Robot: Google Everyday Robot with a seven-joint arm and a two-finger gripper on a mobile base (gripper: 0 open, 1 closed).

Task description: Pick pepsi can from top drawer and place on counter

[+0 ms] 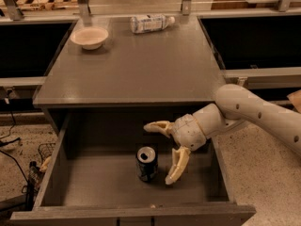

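The pepsi can (146, 163) stands upright on the floor of the open top drawer (94, 182), near its middle, silver top and pull tab facing up. My gripper (159, 153) reaches in from the right, just right of the can and level with it. Its cream fingers are spread wide: one fingertip (151, 126) lies behind and above the can, the other (171, 178) in front and to its right. They do not touch the can. The counter (136, 65) is the flat grey cabinet top above the drawer.
A pale bowl (89, 36) sits at the counter's back left. A clear plastic bottle with a white label (150, 22) lies on its side at the back. Black recesses flank the cabinet. Cables and a small wire object lie on the floor at left.
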